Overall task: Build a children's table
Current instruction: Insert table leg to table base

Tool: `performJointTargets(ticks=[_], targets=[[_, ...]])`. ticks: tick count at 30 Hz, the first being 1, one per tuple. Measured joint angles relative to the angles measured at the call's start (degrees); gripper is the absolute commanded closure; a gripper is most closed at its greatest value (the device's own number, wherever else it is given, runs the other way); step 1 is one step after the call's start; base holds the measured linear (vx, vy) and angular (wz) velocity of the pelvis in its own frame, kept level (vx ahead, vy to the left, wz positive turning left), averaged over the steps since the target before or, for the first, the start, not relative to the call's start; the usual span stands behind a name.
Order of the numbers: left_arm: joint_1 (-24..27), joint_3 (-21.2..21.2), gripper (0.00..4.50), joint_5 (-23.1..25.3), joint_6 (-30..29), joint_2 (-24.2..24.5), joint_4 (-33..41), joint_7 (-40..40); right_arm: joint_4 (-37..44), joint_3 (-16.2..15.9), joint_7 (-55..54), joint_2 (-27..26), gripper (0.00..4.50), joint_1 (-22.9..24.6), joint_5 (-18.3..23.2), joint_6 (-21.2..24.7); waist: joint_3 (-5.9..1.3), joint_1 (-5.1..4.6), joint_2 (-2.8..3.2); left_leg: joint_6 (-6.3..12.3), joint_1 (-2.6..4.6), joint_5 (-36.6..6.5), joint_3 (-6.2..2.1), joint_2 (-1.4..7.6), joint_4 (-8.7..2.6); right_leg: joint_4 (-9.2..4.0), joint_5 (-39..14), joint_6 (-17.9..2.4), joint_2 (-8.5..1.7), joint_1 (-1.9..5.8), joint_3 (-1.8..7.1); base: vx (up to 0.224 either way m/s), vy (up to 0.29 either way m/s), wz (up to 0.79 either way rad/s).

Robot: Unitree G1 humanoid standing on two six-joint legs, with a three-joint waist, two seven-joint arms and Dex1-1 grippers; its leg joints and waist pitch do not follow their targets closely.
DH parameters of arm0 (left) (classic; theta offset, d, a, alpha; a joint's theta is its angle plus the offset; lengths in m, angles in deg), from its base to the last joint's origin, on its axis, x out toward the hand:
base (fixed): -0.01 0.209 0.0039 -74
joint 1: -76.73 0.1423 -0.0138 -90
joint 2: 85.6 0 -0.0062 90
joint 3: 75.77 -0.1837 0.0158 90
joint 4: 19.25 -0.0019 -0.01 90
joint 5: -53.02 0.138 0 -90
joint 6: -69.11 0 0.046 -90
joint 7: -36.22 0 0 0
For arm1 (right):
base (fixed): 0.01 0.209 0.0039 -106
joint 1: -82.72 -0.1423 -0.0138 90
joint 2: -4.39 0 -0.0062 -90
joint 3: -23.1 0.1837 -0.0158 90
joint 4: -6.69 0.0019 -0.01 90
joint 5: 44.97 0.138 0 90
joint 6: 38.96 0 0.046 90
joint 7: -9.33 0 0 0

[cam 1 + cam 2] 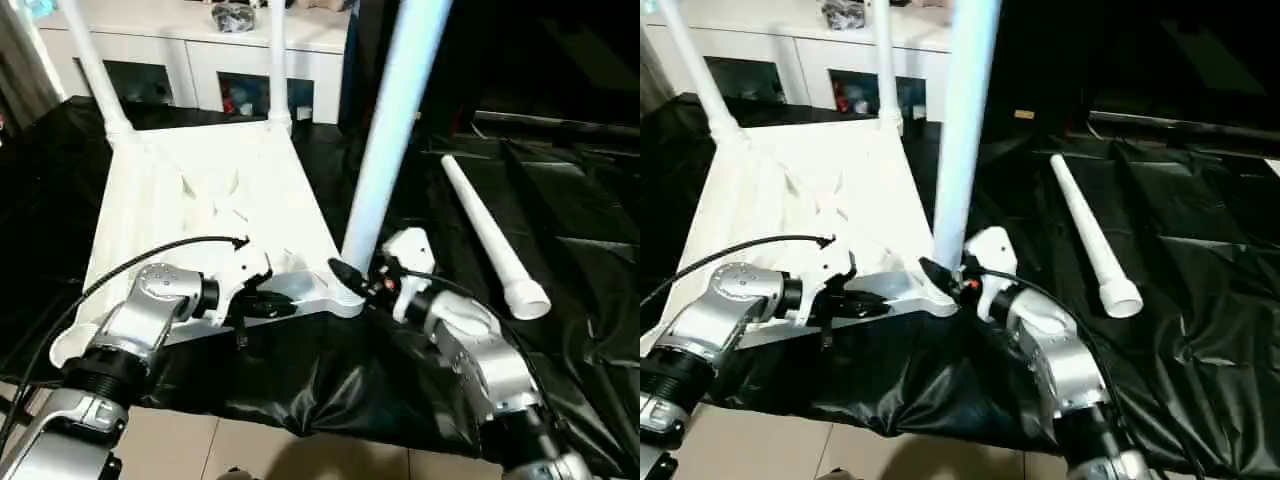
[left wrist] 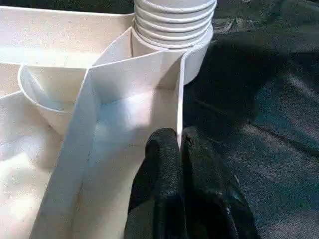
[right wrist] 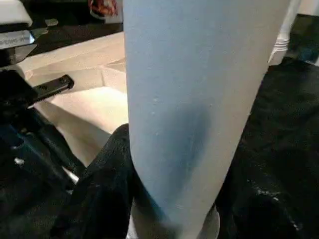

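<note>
My left gripper (image 1: 290,303) pinches the near rim of the upside-down table top (image 1: 215,205) to keep it still. At three o'clock, my right gripper (image 1: 352,277) hugs the standing leg (image 1: 385,140) in its corner socket. Farther right lies a spare leg (image 1: 492,238).

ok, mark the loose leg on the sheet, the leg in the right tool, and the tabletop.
loose leg (image 1: 490,235), left eye view, mid shaft.
held leg (image 1: 385,150), left eye view, mid shaft.
tabletop (image 1: 150,215), left eye view, ribbed underside.
</note>
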Motion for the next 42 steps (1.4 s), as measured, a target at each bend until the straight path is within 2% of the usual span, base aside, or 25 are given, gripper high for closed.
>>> performJointTargets(ticks=[6, 11, 18, 31, 33, 35, 42], targets=[[1.1, 0.0, 4.50, 0.0, -0.5, 1.0, 1.9, -0.4, -3.6, 0.0, 4.7, 0.8, 2.64, -2.5, 1.4, -0.1, -0.26, -0.60, -0.43, 0.00, -0.01, 0.0, 0.00, 0.02, -0.01, 0.02, 0.0, 0.0, 0.00, -0.02, -0.02, 0.000, 0.000, 0.00], [2.5, 0.0, 4.50, -0.1, -0.8, 2.5, 4.7, -2.1, -6.3, 0.0, 10.9, 2.0, 2.64, -3.8, 2.6, -1.3, -0.57, -0.98, -1.06, 0.02, -0.10, 0.0, 0.01, 0.02, -0.06, 0.00, 0.0, 0.0, 0.00, -0.08, -0.02, 0.000, 0.000, 0.00], [4.3, -0.4, 4.50, -0.2, -1.6, 5.7, 10.0, -4.6, -9.6, -1.4, 19.7, 3.8, 2.64, -6.0, 3.7, -4.6, -0.35, -0.96, -2.25, 0.01, -0.11, 0.0, 0.02, 0.02, -0.54, -0.14, -0.1, -0.3, 0.03, -0.20, -0.08, 0.000, 0.000, 0.00], [4.4, -0.5, 4.50, -0.2, -3.3, 6.6, 11.1, -5.0, -12.8, -1.7, 21.6, 3.3, 2.64, -7.4, 3.7, -7.3, -0.35, -1.03, -2.38, -0.01, -0.05, 0.0, 0.05, 0.02, -0.84, -0.37, 0.0, -0.4, 0.04, -0.17, -0.11, 0.000, 0.000, 0.00], [4.7, 0.0, 4.50, 0.0, -5.6, 6.6, 12.1, -2.7, -14.8, -1.6, 18.3, 2.1, 2.64, -8.3, 2.8, -9.0, -0.35, -1.29, -2.41, -0.02, 0.05, 0.0, 0.06, 0.02, -0.90, -0.36, 0.0, -0.4, 0.05, -0.15, -0.10, 0.000, 0.000, 0.00], [4.5, 1.1, 4.50, 0.9, -9.2, 5.4, 12.8, 2.4, -18.7, -1.2, 10.4, -0.9, 2.64, -10.6, 1.0, -10.4, -0.28, -1.85, -2.47, -0.07, 0.26, 0.0, 0.05, 0.01, -0.93, -0.33, 0.0, -0.3, 0.05, -0.19, -0.14, 0.000, 0.000, 0.00], [5.2, 3.5, 4.50, 3.5, -24.7, -5.7, 20.0, 20.6, -28.5, 2.9, -14.0, -8.2, 2.64, -16.5, -1.6, -11.1, -0.05, -2.94, -2.63, -0.09, 0.45, 0.0, -0.06, 0.01, -0.88, -0.69, 0.0, -0.4, 0.04, -0.40, -0.23, -0.005, 0.003, -0.03]])
